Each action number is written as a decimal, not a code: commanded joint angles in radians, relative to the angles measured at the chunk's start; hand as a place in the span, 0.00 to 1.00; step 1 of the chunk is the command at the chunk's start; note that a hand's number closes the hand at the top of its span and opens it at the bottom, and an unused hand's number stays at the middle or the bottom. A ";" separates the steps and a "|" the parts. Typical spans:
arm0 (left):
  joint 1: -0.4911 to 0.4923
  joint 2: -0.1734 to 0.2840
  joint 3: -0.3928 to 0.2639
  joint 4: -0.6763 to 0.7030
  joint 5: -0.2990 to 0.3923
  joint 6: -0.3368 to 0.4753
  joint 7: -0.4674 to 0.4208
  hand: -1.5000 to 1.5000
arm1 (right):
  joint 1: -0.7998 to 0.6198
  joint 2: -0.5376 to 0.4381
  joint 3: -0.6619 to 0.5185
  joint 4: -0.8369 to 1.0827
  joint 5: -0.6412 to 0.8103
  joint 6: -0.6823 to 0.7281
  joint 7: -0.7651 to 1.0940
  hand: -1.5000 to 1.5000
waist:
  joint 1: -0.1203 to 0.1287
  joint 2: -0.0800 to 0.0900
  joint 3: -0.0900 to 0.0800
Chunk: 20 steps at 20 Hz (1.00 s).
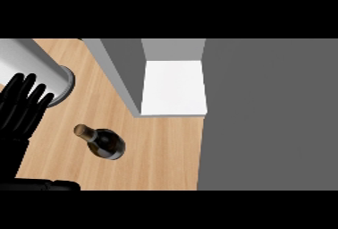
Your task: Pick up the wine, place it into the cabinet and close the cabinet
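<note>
Head view
Left hand: black hand [23, 107] at the view's left edge, fingers straight and spread, pointing up; it holds nothing and rests over the worktop's left side, with its black arm running down to the lower left corner.
Right hand: does not show anywhere in this view.
Wine bottle: dark bottle [104, 142] standing upright on the worktop, seen from above, so the tan cork end leans toward the upper left and the round body spreads to the lower right; it stands right of the left hand, apart from it, with bare wood all round.
Worktop: light wooden worktop [158, 156]; its right edge runs straight down the view, with flat dark grey beyond it.
Cabinet: grey cabinet [122, 71] at the worktop's far edge, above and right of the bottle, well apart from it; its white inside [174, 87] shows, so it stands open.
Cabinet door: cannot tell which of the grey panels is the door.
Cylinder: pale grey round object [56, 80] near the worktop's far left corner, partly hidden behind the fingers of the left hand.
</note>
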<state>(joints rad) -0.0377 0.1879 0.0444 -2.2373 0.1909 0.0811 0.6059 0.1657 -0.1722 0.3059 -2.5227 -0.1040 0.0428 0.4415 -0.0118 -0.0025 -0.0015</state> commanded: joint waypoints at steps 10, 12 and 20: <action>0.146 -0.014 0.044 0.286 0.028 -0.184 -0.310 0.00 | 0.103 -0.019 -0.007 -0.223 -0.077 -0.009 0.044 0.00 | -0.001 0.000 0.001; 0.056 -0.016 0.035 0.370 0.002 -0.171 -0.316 0.00 | 0.122 -0.015 0.085 -0.251 -0.005 -0.010 0.046 0.00 | -0.014 -0.001 0.001; 0.014 -0.064 0.031 0.594 -0.086 -0.147 -0.479 0.00 | 0.030 -0.036 0.012 -0.269 -0.051 -0.036 0.125 0.00 | -0.012 0.002 0.000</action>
<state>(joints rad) 0.0153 0.1491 0.0748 -1.7507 0.1362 -0.0841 0.1877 0.1626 -0.1696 0.3529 -2.5238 -0.0890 0.0156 0.4356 -0.0193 -0.0019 -0.0011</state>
